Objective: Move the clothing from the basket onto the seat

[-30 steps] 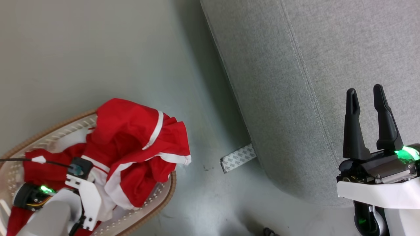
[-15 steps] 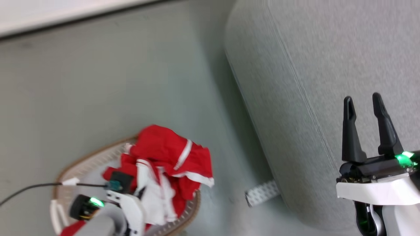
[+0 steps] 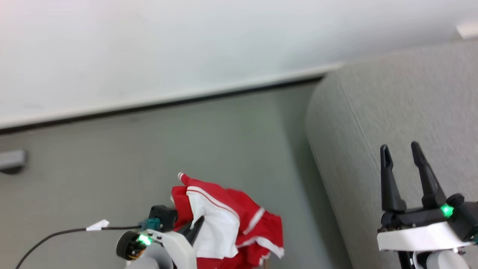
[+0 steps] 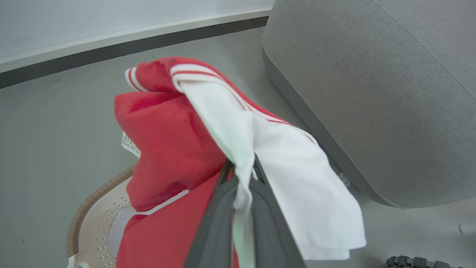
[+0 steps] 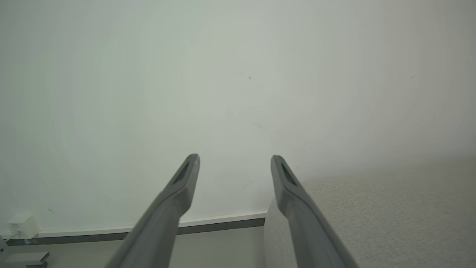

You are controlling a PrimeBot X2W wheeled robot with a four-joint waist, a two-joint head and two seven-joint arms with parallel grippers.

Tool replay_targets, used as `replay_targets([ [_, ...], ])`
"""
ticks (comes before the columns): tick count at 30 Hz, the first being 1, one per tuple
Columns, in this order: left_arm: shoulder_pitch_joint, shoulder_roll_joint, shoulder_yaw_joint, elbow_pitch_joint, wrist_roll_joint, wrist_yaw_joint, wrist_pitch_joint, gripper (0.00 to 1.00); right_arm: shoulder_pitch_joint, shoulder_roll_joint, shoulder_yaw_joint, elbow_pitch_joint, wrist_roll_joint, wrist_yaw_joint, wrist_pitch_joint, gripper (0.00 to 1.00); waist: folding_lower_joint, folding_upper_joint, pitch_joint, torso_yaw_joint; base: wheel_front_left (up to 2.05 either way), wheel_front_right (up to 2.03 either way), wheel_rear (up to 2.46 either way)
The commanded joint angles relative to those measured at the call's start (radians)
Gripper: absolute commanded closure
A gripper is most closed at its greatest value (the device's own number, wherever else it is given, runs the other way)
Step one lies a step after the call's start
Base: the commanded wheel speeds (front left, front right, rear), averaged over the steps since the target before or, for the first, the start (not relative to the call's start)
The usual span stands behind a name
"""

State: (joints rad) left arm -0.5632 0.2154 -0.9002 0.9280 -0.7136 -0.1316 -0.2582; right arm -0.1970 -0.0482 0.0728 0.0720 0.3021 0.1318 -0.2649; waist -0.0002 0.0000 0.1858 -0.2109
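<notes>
red-and-white clothing (image 4: 167, 149) bunched above brown-rimmed white basket (image 4: 100, 223), grey fabric seat (image 4: 372, 93) nearby

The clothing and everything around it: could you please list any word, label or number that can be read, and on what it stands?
No text can be read.
On the clothing, a white tag: fine print, too small and blurred to read.
On the black cable, a white tab: no legible marking.

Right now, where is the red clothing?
Lower left of the head view: the clothing hangs from the shut left pincer, above the basket, with the seat off to its right and not touching it.
</notes>
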Motion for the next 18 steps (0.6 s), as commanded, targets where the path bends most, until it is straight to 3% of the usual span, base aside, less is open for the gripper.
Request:
replay_targets([
  [1, 0.016, 0.005, 0.005, -0.012, -0.001, 0.002, -0.008, 1.00, 0.020, -0.004, 0.001, 0.009, 0.002, -0.002, 0.001, 0.00, 0.0002, 0.0000, -0.094, 0.074, 0.00, 0.00, 0.00],
  [10, 0.042, 0.008, 0.124, -0.234, 0.039, 0.022, -0.007, 1.00, 0.080, -0.004, 0.016, 0.042, 0.007, -0.002, 0.001, 0.00, 0.0002, 0.0000, -0.202, 0.132, 0.00, 0.00, 0.00],
  [18, 0.030, 0.028, 0.201, -0.421, 0.061, 0.051, -0.007, 1.00, 0.096, -0.004, 0.069, 0.051, 0.025, -0.002, 0.001, 0.00, 0.0002, 0.0000, -0.226, 0.152, 0.00, 0.00, 0.00],
])
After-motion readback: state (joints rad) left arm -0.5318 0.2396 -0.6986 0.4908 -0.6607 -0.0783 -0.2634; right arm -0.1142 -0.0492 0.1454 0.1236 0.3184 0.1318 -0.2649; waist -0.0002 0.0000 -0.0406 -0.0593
